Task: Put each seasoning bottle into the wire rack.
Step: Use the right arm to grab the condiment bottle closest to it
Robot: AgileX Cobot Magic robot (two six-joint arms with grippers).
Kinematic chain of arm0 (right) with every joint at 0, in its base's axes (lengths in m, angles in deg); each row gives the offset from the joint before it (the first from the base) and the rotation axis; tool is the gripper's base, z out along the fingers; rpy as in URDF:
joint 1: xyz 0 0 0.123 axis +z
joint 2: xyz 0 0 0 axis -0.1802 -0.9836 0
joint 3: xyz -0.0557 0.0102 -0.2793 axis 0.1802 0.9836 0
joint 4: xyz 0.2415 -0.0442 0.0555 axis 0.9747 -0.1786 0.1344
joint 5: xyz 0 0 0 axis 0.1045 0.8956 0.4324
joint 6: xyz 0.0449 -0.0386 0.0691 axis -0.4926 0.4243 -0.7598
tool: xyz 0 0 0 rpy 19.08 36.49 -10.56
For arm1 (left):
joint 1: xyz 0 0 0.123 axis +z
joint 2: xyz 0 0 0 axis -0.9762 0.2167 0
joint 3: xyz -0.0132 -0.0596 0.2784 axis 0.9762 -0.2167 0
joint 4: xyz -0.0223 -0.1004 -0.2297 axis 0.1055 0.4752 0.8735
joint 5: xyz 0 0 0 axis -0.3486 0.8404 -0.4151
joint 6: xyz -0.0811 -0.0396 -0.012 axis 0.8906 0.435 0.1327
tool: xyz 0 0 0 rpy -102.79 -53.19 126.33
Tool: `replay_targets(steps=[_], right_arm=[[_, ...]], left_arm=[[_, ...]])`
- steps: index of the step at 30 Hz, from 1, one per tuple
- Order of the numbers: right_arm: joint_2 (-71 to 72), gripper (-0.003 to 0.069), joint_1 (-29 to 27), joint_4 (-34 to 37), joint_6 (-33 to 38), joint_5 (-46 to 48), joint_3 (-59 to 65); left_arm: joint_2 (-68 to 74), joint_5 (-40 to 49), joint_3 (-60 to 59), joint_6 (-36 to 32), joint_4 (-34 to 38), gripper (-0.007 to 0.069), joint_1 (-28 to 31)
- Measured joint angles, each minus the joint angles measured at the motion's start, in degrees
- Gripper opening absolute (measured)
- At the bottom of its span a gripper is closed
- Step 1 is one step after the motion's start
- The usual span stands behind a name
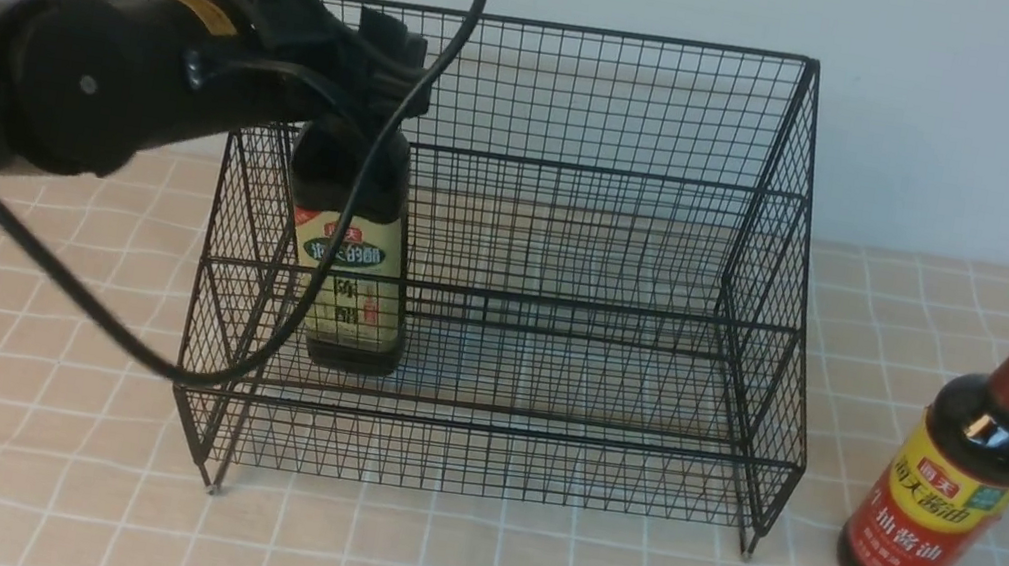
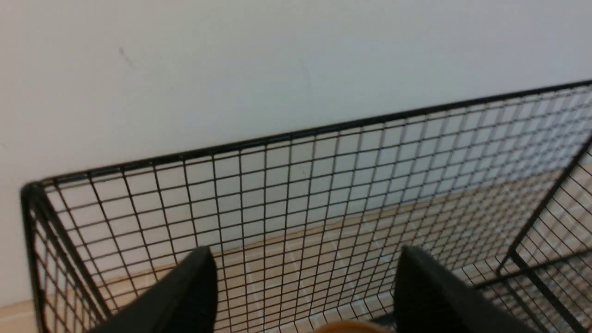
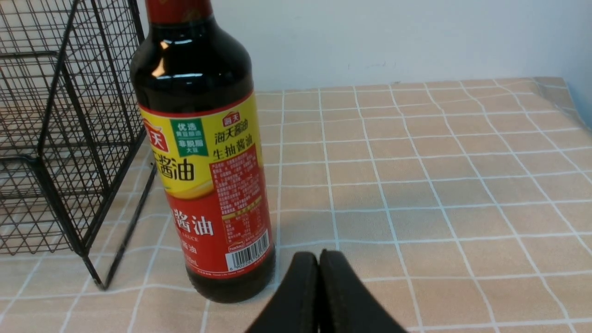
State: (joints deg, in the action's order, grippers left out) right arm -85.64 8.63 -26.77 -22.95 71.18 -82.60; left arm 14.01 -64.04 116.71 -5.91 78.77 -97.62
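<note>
left gripper (image 2: 305, 259) is open above the squarish beige-label bottle (image 1: 349, 289) in the black wire rack (image 1: 603, 172); upright red-capped round bottle (image 3: 208, 185) stands just beside the shut right gripper (image 3: 318, 256).

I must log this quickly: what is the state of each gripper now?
Left gripper: open, above the gold-capped bottle standing in the wire rack.
Right gripper: shut, empty, near the red-capped bottle.
</note>
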Motion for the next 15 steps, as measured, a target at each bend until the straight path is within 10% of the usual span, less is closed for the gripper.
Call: replay_targets(steps=[8, 15], right_arm=[[0.00, -0.0014, 0.00, 0.00, 0.00, 0.00, 0.00], [0.00, -0.0014, 0.00, 0.00, 0.00, 0.00, 0.00]], left_arm=[[-11.36, 5.04, 0.00, -4.99, -0.28, 0.0362, 0.00], [-23.31, 22.93, 0.11, -4.81, -2.93, 0.0060, 0.26]])
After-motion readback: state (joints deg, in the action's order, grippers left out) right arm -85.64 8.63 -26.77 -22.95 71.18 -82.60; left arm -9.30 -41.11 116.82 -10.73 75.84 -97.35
